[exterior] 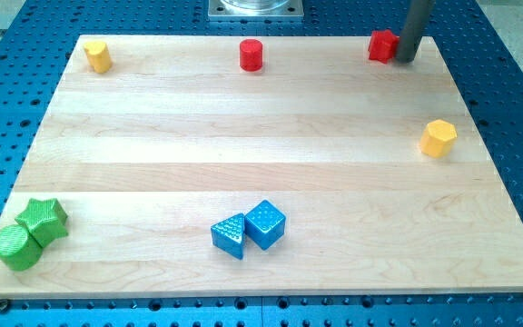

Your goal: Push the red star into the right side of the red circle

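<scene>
The red star sits near the board's top edge at the view's right. The red circle stands near the top edge at the middle, well left of the star. My tip is right beside the star's right side, touching or nearly touching it. The rod rises out of the view's top.
A yellow block sits at the top left and a yellow hexagon at the right edge. A blue triangle and a blue cube touch at the bottom middle. A green star and a green circle sit at the bottom left. The wooden board lies on a blue perforated table.
</scene>
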### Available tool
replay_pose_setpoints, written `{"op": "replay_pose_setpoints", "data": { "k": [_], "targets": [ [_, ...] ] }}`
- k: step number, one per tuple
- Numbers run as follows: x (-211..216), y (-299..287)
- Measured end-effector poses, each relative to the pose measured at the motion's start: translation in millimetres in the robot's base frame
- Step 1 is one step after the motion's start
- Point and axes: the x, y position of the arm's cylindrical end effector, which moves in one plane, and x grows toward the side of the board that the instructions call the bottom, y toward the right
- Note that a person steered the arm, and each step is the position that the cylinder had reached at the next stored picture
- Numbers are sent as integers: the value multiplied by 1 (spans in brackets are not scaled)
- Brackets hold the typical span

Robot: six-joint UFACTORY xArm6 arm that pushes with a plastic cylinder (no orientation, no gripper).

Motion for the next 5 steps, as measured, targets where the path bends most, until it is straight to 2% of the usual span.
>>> {"op": "replay_pose_setpoints", "data": {
  "k": [1, 2, 3, 4, 5],
  "targets": [
    [-1, -50],
    [-2, -51],
    [-13, 4],
    [-34, -14],
    [-41, -58]
  ]
}}
